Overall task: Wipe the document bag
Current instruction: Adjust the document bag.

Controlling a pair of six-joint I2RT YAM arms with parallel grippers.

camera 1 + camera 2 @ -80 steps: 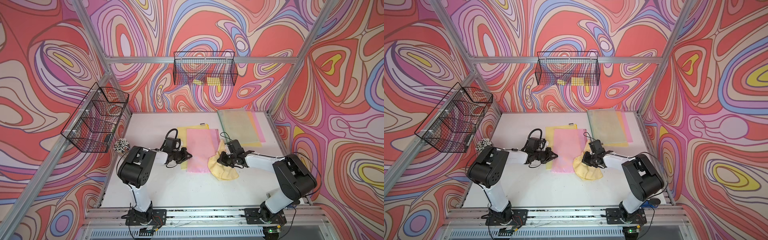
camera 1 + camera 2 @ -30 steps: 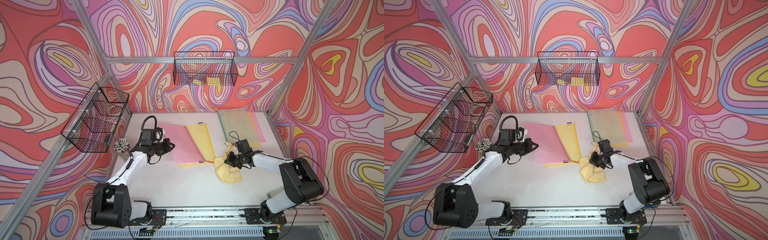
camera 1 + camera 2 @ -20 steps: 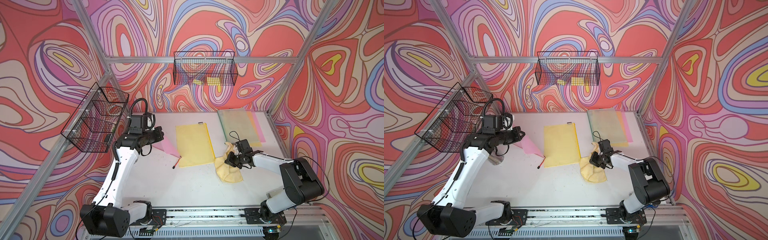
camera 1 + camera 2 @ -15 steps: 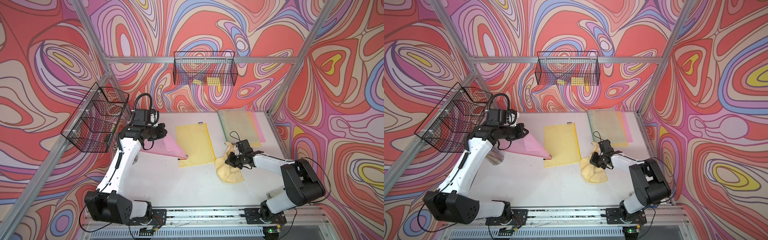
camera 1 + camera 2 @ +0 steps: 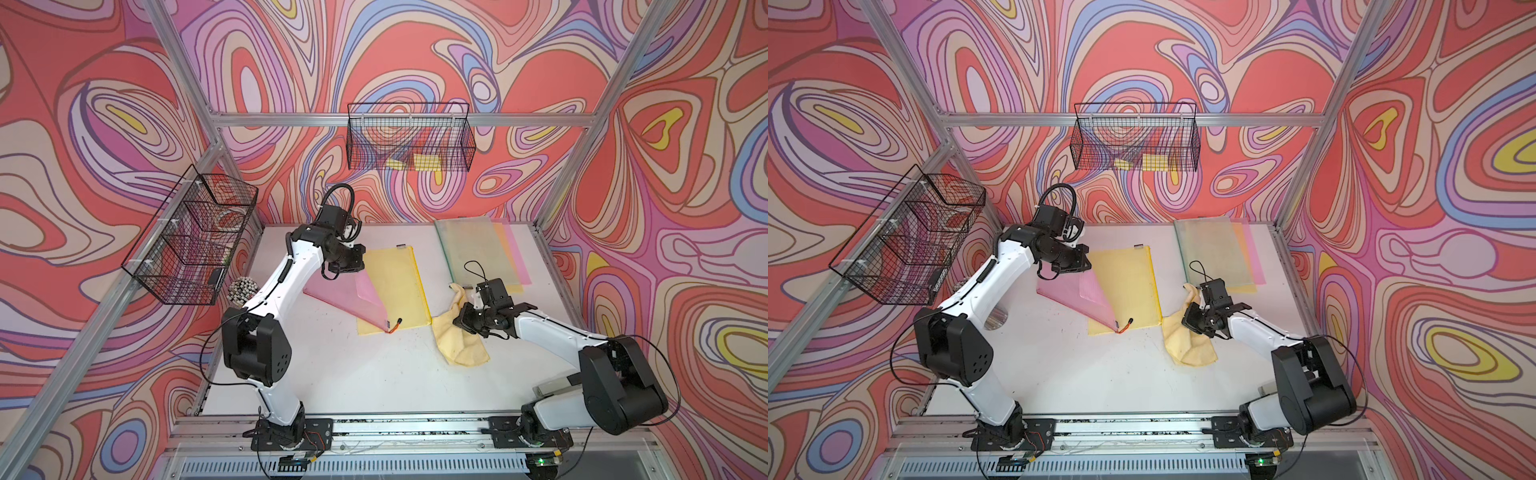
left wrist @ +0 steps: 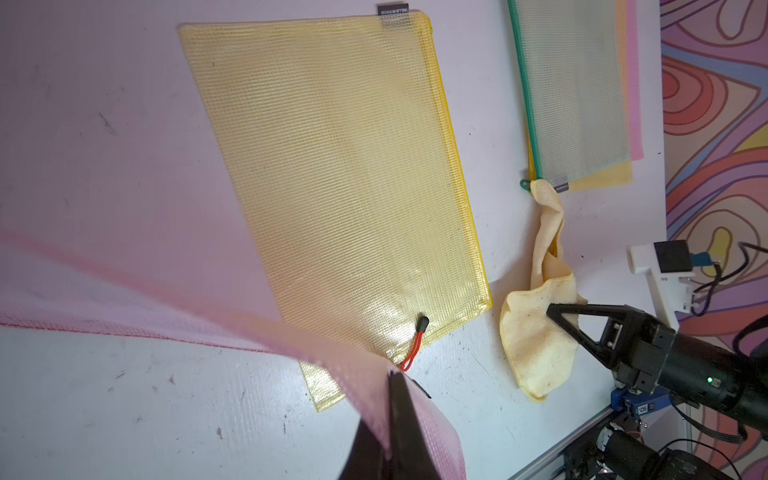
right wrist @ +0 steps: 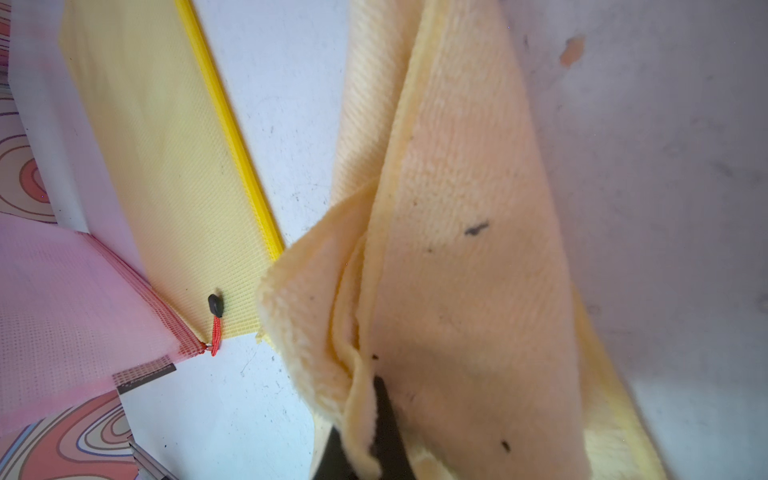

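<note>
My left gripper (image 5: 355, 270) is shut on an edge of the pink document bag (image 5: 353, 297), held up above the table in both top views. The bag slopes down, and its low corner with the red zip pull (image 6: 413, 349) rests on the near corner of a yellow document bag (image 5: 395, 286) lying flat. In the left wrist view the pink mesh (image 6: 166, 299) drapes over the closed fingers (image 6: 401, 415). My right gripper (image 5: 462, 322) is shut on a yellow cloth (image 5: 459, 343) that trails on the table right of the yellow bag. In the right wrist view the cloth (image 7: 478, 249) folds over that gripper's tips.
A stack of green, yellow and pink bags (image 5: 478, 249) lies at the back right. Wire baskets hang on the back wall (image 5: 409, 141) and the left wall (image 5: 191, 245). A cup of pens (image 5: 242, 287) stands by the left edge.
The left arm lifted the pink bag off the yellow one, swung it left, then brought it back toward the centre. The right gripper and cloth have barely moved.
</note>
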